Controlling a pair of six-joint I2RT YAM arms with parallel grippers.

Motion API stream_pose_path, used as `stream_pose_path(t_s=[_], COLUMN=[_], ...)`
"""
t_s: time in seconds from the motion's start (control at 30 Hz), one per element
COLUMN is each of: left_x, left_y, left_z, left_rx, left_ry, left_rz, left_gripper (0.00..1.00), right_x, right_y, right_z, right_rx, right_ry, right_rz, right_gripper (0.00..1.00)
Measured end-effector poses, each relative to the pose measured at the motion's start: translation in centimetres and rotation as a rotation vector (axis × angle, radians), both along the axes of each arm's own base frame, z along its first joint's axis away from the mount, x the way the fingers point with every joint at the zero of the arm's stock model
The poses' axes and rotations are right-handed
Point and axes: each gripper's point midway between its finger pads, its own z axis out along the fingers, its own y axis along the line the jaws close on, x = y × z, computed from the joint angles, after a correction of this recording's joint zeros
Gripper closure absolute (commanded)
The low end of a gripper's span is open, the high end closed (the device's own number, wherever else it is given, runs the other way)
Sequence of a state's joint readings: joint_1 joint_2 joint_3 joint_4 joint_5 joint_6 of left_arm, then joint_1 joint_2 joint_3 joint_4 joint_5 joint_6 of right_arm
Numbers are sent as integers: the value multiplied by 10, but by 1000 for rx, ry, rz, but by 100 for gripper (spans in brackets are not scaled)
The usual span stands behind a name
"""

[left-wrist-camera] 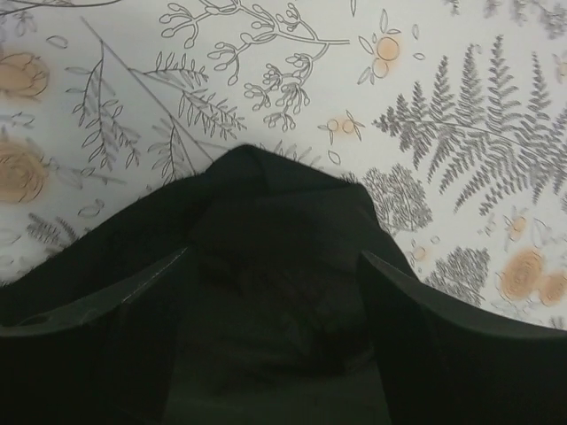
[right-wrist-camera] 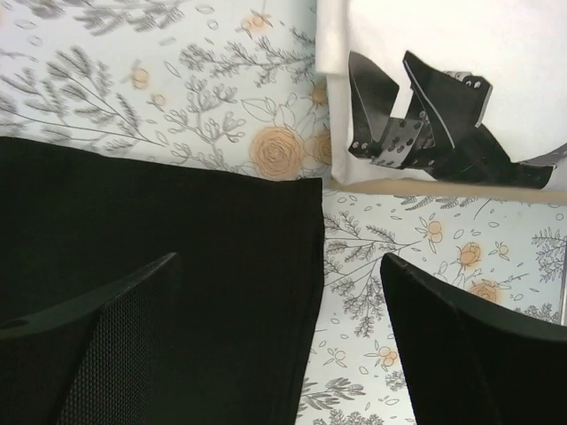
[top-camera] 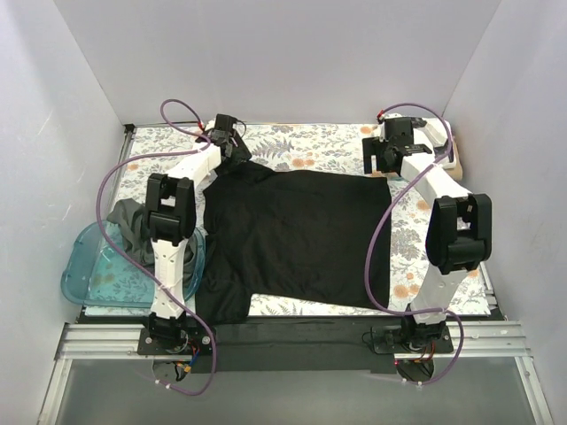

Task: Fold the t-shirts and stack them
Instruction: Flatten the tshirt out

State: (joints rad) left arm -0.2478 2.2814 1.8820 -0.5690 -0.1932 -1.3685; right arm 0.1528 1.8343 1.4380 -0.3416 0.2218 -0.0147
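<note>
black t-shirt flat, both end effectors at its far corners

the black t-shirt lies spread across the middle of the floral table. at its far left, a peak of the cloth sits between the spread fingers of the left end effector. the right end effector hangs wide apart over the far right corner, one finger above the shirt and the other above bare table. just beyond lies the white t-shirt with black print. the grey-green t-shirt is draped on the blue tub, left of the left arm.
</note>
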Motion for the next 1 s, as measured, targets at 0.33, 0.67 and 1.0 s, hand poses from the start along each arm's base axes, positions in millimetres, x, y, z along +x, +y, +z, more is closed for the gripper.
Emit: stream_pose_path(t_s=[0.33, 0.67, 1.0], left_x=[-48, -146, -171], left_y=[-1, -34, -33], left_z=[89, 41, 25], left_rx=[-87, -127, -131], left_ry=[-144, -10, 16], left_rz=[-20, -125, -129], left_gripper=[26, 25, 25], right_x=[-61, -166, -150], right_y=[21, 69, 66], right_z=[38, -41, -87], right_rx=[154, 269, 221], right_ry=[-102, 106, 212], right_rz=[49, 170, 109], right_gripper=[2, 2, 2])
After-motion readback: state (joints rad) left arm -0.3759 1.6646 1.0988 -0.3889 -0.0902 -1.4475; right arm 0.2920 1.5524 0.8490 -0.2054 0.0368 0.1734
